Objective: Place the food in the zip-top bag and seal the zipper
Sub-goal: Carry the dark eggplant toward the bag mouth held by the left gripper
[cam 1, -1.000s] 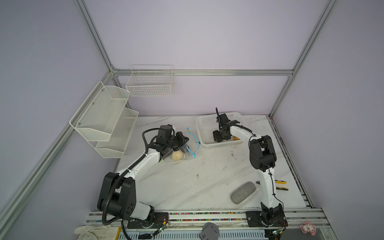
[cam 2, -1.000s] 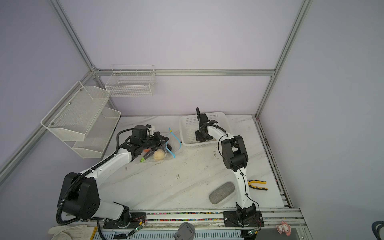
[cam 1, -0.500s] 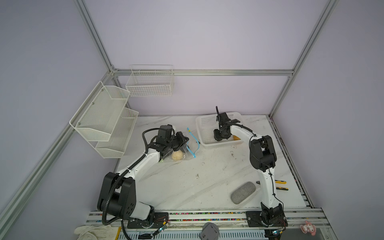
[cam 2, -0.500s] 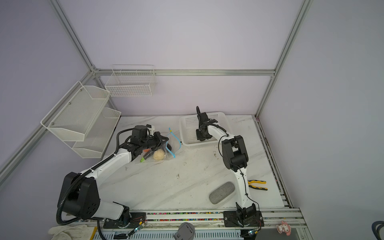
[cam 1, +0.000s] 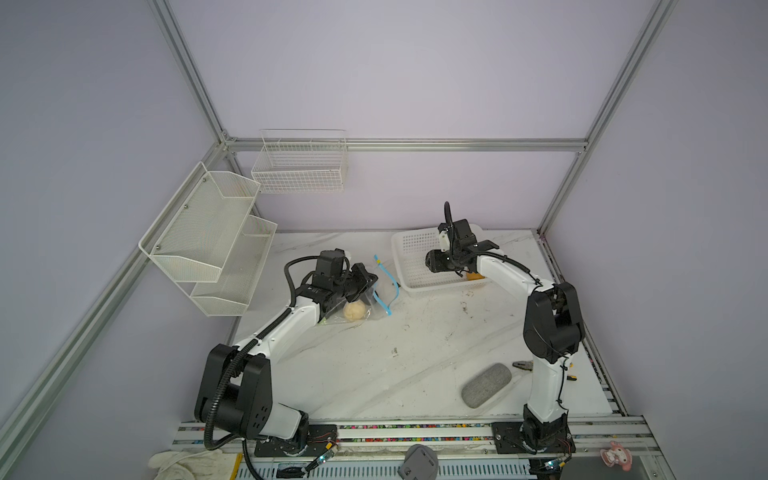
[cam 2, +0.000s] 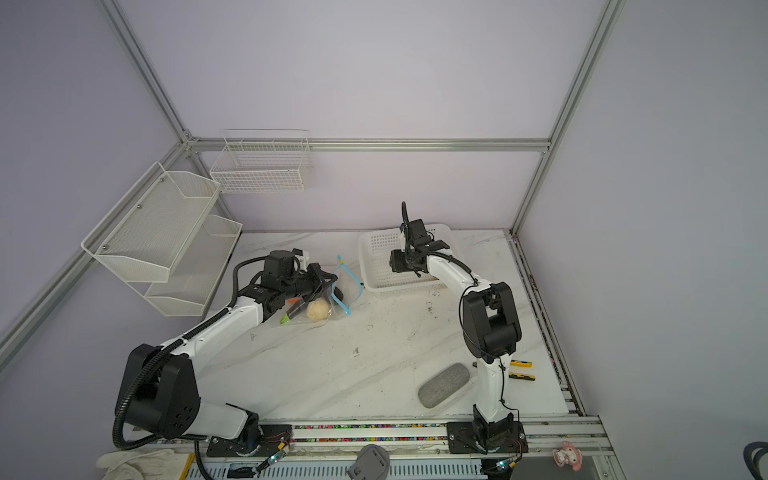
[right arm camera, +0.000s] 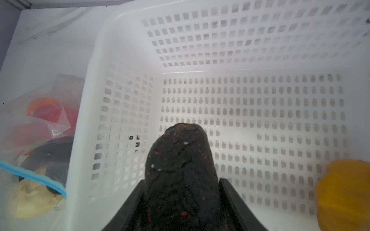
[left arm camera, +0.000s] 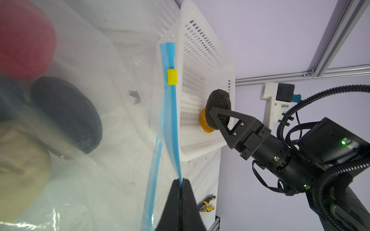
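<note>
Food, one black piece (right arm camera: 180, 156), is clamped between the half-open jaws of the right gripper (right arm camera: 181, 180) over the white basket (right arm camera: 124, 40), where a yellow piece (right arm camera: 344, 192) lies. Beside the basket, the zipper (left arm camera: 170, 112) of the zip-top bag (left arm camera: 112, 140) is pinched by the fully closed left gripper (left arm camera: 181, 181).

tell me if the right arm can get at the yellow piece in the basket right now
Probably not yet: the right gripper is shut on a black food piece. The yellow piece lies uncovered in the white basket beside it, so it looks reachable once that load is dropped.
</note>
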